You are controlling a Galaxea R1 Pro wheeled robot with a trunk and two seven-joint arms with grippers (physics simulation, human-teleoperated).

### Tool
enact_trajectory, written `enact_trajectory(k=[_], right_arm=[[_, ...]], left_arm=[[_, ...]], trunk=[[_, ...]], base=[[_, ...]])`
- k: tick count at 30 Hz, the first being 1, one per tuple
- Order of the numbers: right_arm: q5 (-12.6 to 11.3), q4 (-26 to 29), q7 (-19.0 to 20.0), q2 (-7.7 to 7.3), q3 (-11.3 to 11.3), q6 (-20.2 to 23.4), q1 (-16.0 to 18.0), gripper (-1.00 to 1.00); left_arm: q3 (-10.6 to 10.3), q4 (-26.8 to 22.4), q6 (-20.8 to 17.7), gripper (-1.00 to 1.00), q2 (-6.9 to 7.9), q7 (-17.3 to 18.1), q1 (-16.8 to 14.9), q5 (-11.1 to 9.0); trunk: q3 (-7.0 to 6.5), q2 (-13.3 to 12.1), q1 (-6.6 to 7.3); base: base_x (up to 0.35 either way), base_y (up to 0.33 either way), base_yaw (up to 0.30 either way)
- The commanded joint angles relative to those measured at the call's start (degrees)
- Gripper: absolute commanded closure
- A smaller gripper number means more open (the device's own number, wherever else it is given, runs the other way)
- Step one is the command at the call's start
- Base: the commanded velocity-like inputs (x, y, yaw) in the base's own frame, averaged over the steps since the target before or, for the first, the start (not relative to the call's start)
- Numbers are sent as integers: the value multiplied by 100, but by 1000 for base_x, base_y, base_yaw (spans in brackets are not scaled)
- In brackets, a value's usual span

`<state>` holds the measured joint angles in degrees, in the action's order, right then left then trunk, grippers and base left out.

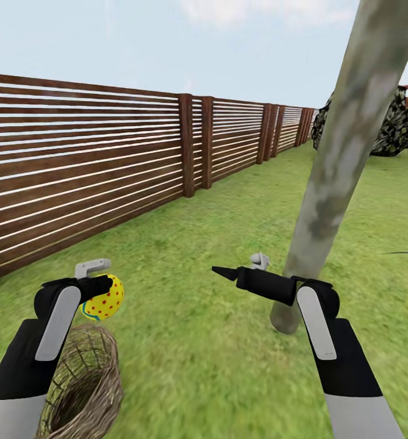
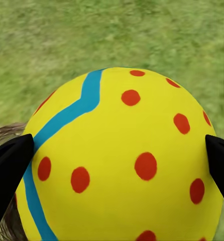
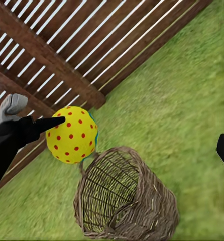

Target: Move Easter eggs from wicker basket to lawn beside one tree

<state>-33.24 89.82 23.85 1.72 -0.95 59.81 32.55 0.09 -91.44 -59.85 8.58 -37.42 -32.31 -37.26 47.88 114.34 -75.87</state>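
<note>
Your left gripper is clamped on an Easter egg, holding it in the air just above the far rim of the wicker basket, which stands upright on the lawn at near left. In the left wrist view both dark fingertips pinch the egg only at its widest sides, so a fast swing could roll it out of the grip; if it drops here it may land back in the basket. The tree stands to your right, its base just beside the right gripper, whose jaws are spread apart and empty. Carrying the egg across, you could knock the left arm into the right one or into the trunk. I can see no other eggs in the basket.
</note>
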Motion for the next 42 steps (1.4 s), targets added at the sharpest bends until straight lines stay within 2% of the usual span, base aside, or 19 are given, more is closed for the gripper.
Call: enact_trajectory(k=[1, 6, 20, 34, 42], right_arm=[[58, 1, 58, 2, 7, 19, 2, -100], [58, 1, 59, 4, 7, 19, -8, -100], [61, 1, 59, 4, 4, 19, -12, -100], [55, 1, 59, 4, 5, 19, -70, -100], [54, 1, 59, 4, 7, 19, -82, -100]], left_arm=[[-3, -6, -15, 100, 3, -55, -3, -62], [-7, -5, -15, 100, -4, -55, -3, -60], [-17, -6, -15, 100, -11, -63, -3, -53], [-34, -5, -15, 100, -14, -88, -3, -53], [-152, -6, -15, 100, -14, -236, -3, -52]], trunk=[[-16, -39, 23], [-110, -240, 133], [-441, -801, 441], [-807, -1363, 748], [-1016, -1684, 924]], base=[[0, 0, -82], [-105, 0, -26], [-328, 0, -74], [-128, 0, -119], [-337, 0, -119]])
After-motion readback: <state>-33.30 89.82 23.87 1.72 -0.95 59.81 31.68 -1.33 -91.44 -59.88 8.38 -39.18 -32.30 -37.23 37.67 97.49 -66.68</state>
